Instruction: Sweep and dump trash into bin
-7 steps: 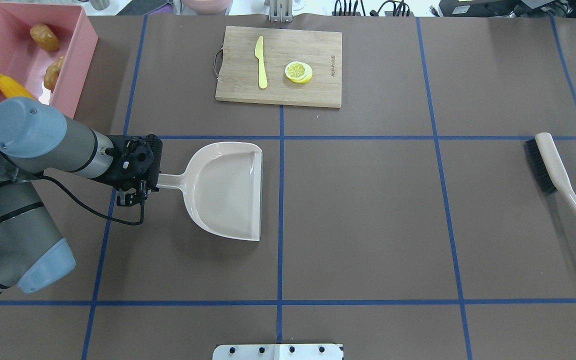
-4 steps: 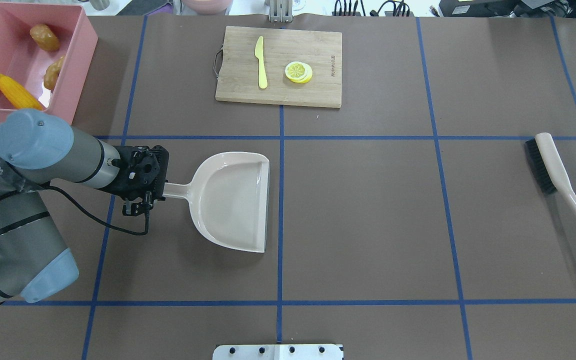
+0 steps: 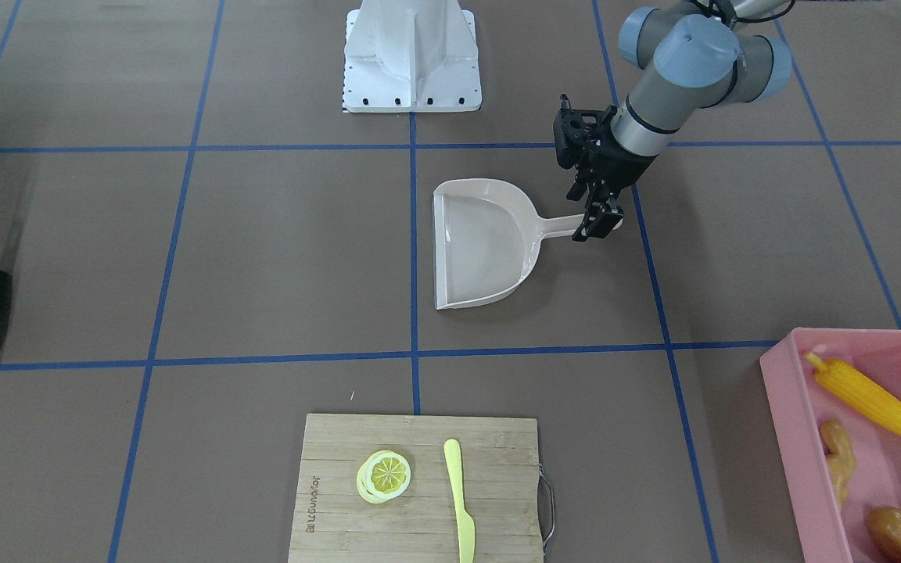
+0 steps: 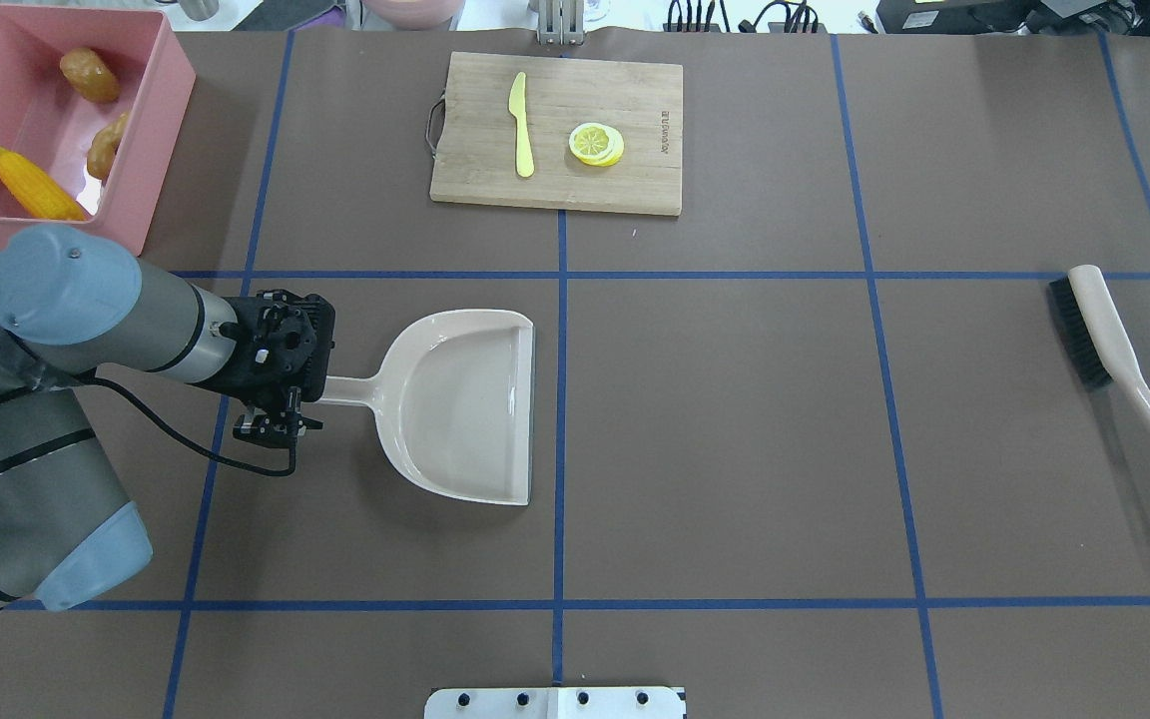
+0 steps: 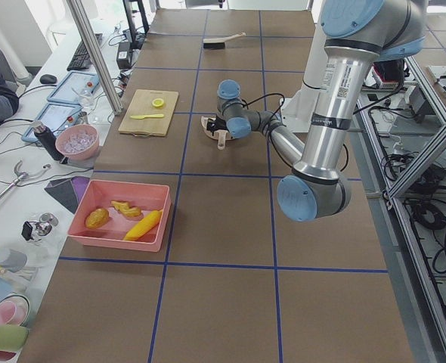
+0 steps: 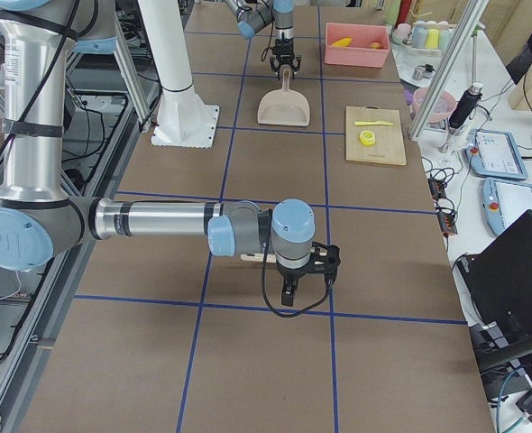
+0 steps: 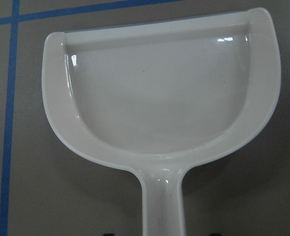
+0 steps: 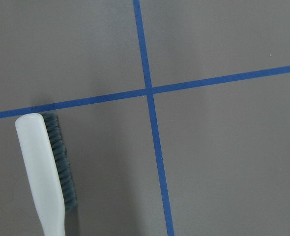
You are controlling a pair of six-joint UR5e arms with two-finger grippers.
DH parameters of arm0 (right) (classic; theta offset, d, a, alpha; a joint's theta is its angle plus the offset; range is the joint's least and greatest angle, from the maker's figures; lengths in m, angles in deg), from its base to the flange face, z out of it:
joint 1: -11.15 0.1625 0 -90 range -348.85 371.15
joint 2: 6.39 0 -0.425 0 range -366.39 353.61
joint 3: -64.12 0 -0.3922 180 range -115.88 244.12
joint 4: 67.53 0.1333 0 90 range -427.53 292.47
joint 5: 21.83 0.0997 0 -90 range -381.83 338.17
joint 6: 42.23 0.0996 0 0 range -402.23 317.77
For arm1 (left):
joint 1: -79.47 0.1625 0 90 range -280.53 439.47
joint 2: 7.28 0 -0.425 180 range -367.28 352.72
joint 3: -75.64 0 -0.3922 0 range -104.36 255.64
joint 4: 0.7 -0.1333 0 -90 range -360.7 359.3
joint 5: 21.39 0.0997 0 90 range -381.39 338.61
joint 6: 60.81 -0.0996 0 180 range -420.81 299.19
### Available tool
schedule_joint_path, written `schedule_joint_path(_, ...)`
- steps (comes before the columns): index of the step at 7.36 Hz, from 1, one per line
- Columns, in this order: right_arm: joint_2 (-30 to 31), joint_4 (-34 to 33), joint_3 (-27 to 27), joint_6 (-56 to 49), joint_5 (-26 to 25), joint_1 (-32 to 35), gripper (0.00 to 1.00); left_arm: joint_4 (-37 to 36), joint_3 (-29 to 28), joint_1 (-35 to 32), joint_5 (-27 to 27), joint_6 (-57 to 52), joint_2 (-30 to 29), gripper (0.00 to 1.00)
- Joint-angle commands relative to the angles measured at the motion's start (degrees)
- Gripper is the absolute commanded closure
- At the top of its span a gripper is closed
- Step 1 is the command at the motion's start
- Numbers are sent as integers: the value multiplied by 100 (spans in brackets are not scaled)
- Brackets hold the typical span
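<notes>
The trash lies in the pink bin (image 4: 168, 110) at the far left: a yellow corn cob (image 4: 31, 185), a tan ginger root (image 4: 106, 145) and a brown potato (image 4: 89, 75). The front-facing view has the bin (image 3: 780, 407) at the lower right, holding the corn (image 3: 869, 399), ginger (image 3: 838, 457) and potato (image 3: 900, 536). An empty beige dustpan (image 4: 460, 399) lies flat on the table. My left gripper (image 4: 310, 399) stands at the end of its handle, open, with its fingertips wide of the handle in the left wrist view. My right gripper (image 6: 288, 293) hangs over the brush; it is open.
A beige brush (image 4: 1109, 340) with black bristles lies at the right edge, also in the right wrist view (image 8: 42, 172). A wooden cutting board (image 4: 555, 130) at the far middle carries a yellow-green knife (image 4: 521, 125) and a lemon slice (image 4: 596, 144).
The left arm brought the dustpan a little toward the robot. In the last half second the gripper drew slightly left along the handle.
</notes>
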Motion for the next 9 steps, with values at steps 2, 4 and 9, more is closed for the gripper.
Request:
schedule_joint_path(2, -9, 44, 46, -2, -14, -1, 0, 63, 639, -407, -57, 315, 359, 2)
schedule_joint_path(4, 0, 9, 46, -2, -5, -1, 0, -1136, 913, -610, 92, 2643, 333, 2)
schedule_joint_path(9, 44, 35, 73, -11, -14, -1, 0, -1503, 818, -839, 638, 7489, 412, 2)
